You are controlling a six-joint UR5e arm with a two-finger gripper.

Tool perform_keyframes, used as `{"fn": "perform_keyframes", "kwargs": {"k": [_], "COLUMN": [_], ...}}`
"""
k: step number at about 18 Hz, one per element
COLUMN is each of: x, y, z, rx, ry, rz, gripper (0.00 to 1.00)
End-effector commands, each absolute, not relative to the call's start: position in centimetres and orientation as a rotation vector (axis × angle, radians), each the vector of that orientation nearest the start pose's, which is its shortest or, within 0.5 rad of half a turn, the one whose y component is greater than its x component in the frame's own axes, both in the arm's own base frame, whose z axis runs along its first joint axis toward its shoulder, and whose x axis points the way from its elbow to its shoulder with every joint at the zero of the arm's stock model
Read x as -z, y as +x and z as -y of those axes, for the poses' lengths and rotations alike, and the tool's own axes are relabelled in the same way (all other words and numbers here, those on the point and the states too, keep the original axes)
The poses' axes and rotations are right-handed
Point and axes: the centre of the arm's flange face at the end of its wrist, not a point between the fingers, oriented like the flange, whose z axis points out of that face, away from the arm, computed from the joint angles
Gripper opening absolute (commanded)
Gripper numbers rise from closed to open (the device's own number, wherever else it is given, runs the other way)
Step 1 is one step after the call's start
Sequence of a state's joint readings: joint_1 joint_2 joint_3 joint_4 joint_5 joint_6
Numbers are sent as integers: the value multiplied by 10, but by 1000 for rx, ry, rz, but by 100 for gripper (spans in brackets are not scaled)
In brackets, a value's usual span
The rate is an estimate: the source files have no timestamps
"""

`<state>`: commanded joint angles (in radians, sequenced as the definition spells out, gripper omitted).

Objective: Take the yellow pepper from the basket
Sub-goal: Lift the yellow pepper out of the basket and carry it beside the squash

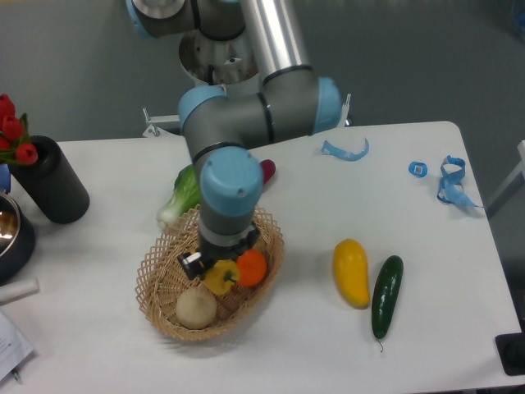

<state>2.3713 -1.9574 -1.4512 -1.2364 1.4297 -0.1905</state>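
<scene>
One gripper [220, 264] above basket [156, 305], lifting yellow pepper [221, 277]; exact finger placement can't tell, wrist blocks view. Orange [252, 268] below raised pepper, to its right, onion [197, 309] nearer.

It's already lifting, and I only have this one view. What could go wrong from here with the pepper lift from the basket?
1. The yellow pepper is raised above the orange fruit and near the pale round vegetable, so the gripper may nudge or catch a neighbour.
2. The wrist hides the fingertips, so I cannot tell whether the grasp is centred; the lobed pepper might slip.
3. The basket is light wicker and could shift or lift if a finger snags its weave.
</scene>
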Motion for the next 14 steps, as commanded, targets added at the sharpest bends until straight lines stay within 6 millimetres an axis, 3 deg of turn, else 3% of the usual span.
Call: {"fn": "perform_keyframes", "kwargs": {"k": [2,8,14], "x": [-376,-402,-398], "y": [-380,-458,-504], "z": [-538,-462,-409], "rx": [121,-8,-79], "ry": [-2683,-2740,-2857], "rz": [1362,1149,871], "gripper": [35,35,36]}}
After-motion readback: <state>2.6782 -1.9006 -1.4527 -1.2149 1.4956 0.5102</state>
